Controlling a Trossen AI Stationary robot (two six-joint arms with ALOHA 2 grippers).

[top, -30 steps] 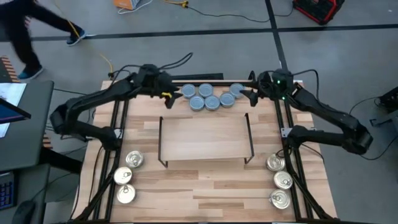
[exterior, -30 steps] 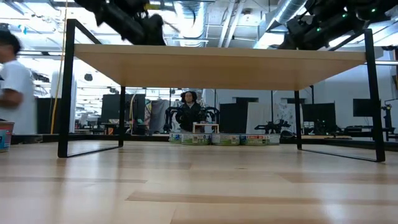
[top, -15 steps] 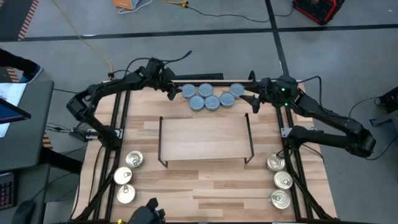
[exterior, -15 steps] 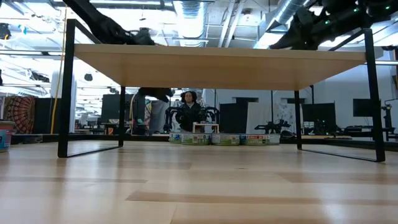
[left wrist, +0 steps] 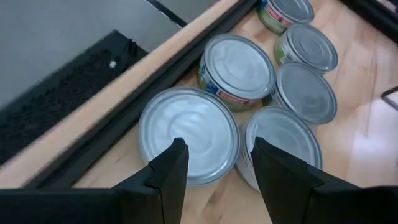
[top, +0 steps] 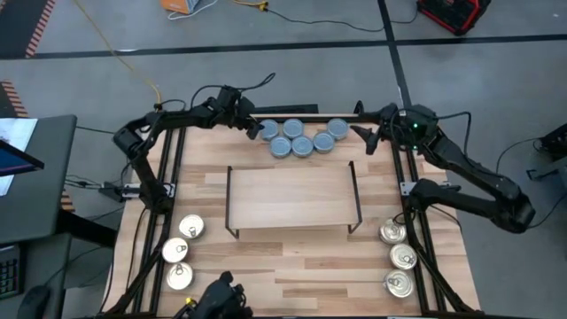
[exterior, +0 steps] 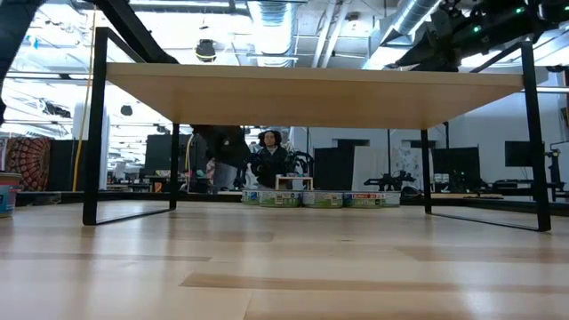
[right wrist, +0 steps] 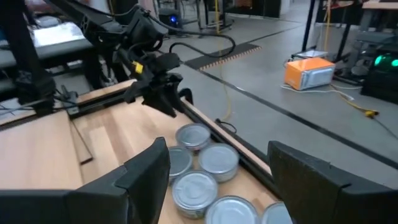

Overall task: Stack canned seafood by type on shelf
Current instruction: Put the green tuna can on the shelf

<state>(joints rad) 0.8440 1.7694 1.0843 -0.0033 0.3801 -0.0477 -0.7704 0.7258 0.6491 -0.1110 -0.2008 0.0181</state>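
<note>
My left gripper point(left wrist: 214, 163), fingers apart, hangs over the nearest blue tin point(left wrist: 188, 142); neighbours touch it, so closing risks pinching two. Right gripper point(right wrist: 214, 165) waits, gaping.

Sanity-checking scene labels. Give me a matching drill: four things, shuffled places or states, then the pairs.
Things:
1. blue-grey tins
2. shelf
3. left pincer
4. right pincer

Places or states:
A. table centre, top bare
B. open, above the cluster's leftmost tin
C. clustered at the table's far edge
D. open, just right of the cluster

Pairs: 1-C, 2-A, 3-B, 4-D
</note>
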